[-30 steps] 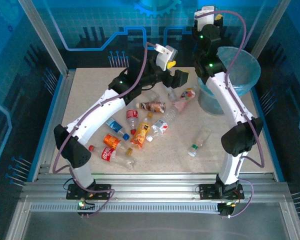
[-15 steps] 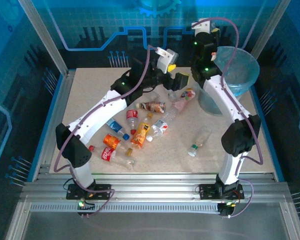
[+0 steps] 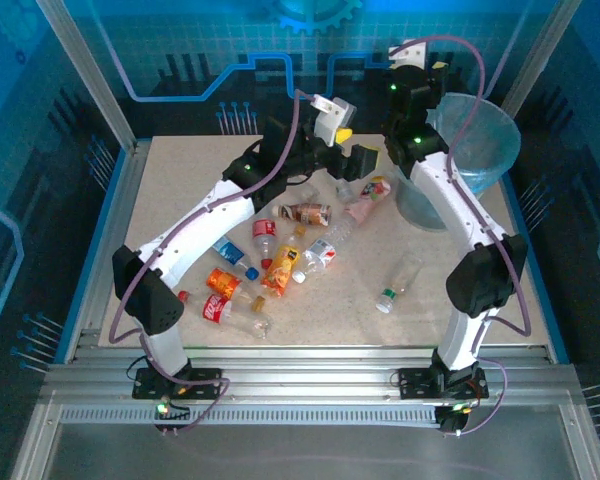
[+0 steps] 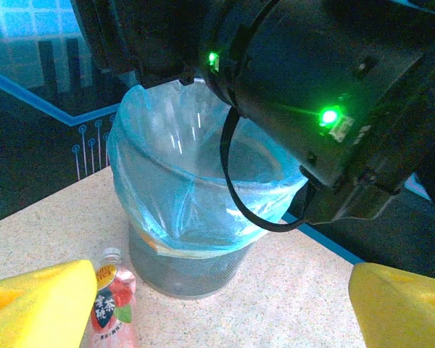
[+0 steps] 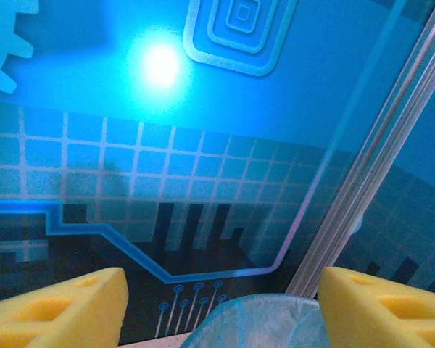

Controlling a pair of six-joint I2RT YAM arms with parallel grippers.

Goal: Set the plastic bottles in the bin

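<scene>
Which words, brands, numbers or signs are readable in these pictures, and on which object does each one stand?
Little text is clear enough to quote.
Pink-label bottle: white Chinese characters, including 桃 and 茶, and a round yellow logo too blurred to read.
Red-label bottle: white print, too small to read.
Orange-label bottle: print too small to read.
Back wall: gear and line patterns, no words.

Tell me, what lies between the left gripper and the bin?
In the left wrist view, a pink-labelled bottle lies just before the bin, beside one finger of the left gripper; the right arm is also in between, partly covering the bin.
</scene>
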